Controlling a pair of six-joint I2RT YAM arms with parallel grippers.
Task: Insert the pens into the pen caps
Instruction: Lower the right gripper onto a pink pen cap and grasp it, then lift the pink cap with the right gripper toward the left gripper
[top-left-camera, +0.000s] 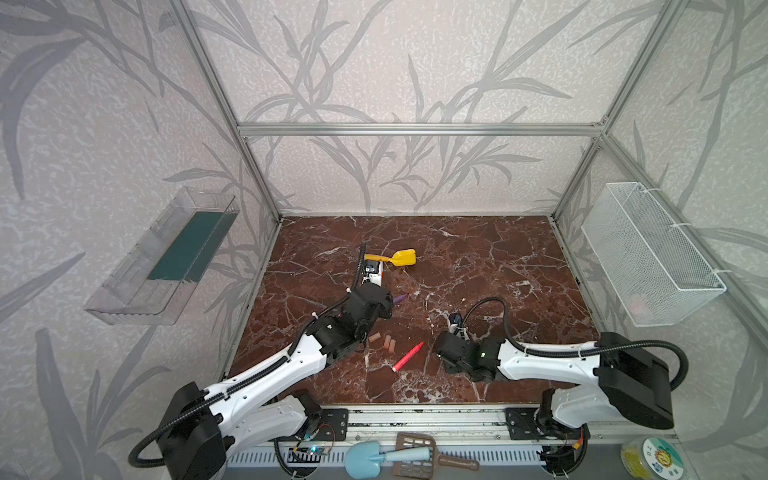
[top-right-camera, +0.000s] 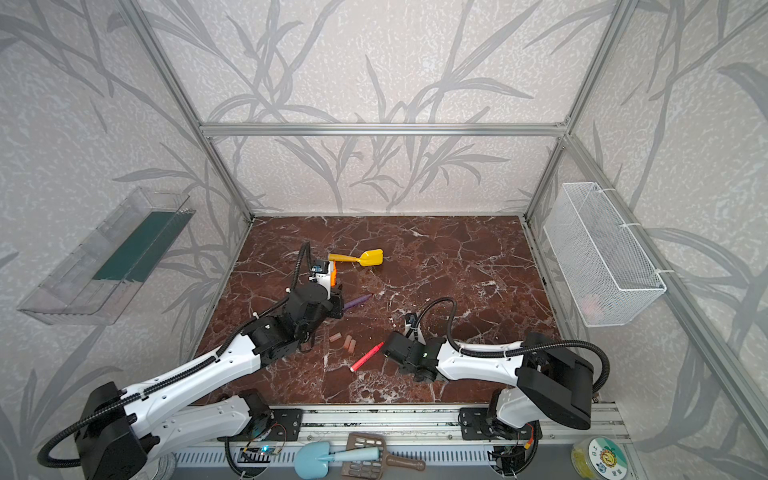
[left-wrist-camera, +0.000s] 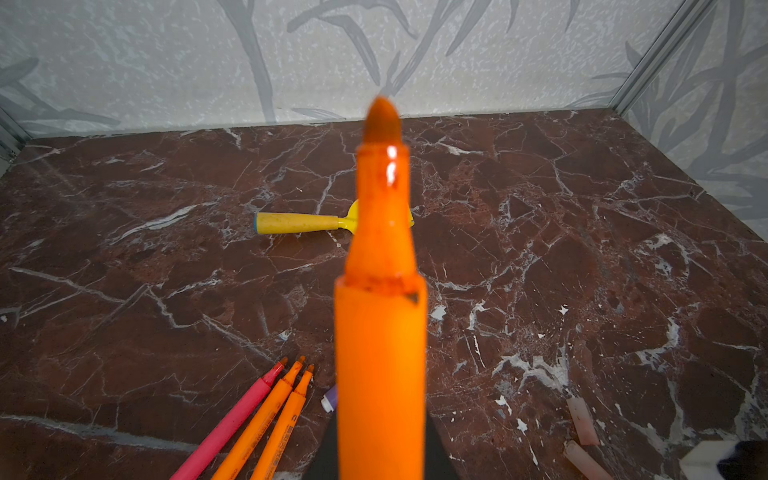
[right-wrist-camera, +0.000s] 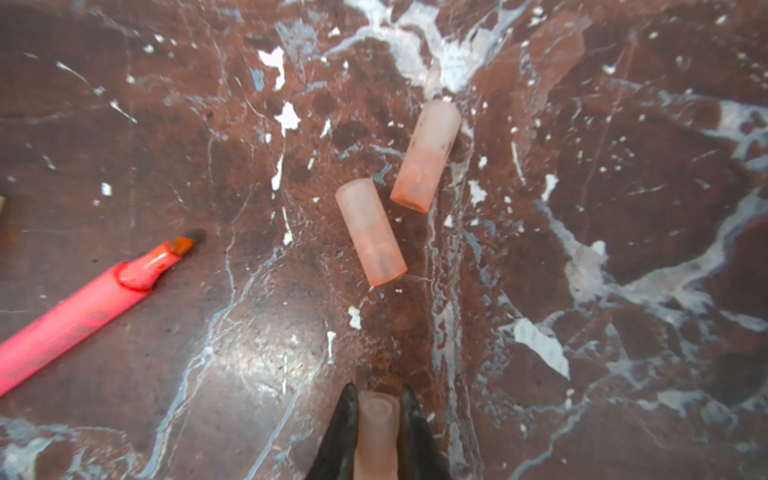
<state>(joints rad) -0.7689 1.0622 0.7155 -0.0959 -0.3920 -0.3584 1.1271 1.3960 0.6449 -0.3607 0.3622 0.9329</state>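
Two things are in hand right now: the left gripper (top-right-camera: 335, 289) is clamped on an orange pen (left-wrist-camera: 380, 332) with its bare felt tip poking out forward. The right gripper (right-wrist-camera: 376, 399) is pinched tight on one pen cap (right-wrist-camera: 376, 440), low over the tabletop (top-left-camera: 498, 266).

In a top view the loose pen caps (top-left-camera: 387, 343) lie at roughly 9 o'clock from the right gripper, with a pink-red pen (top-left-camera: 409, 356) just beside them. A purple pen (top-left-camera: 401, 298) sits at about 4 o'clock of the left gripper, and a yellow toy shovel (top-left-camera: 401, 257) at around 1 o'clock.

Handling-wise, this stuff looks feather-light, stiff and slick. That little translucent tube could squirt out of the jaws if pushed off-axis, so gripping it by the closed end and the pen mid-barrel seems smartest.

The surface is glossy red-brown marble-look, hard, so round bits probably roll. Leafy grey wallpaper and an aluminium frame surround it all.
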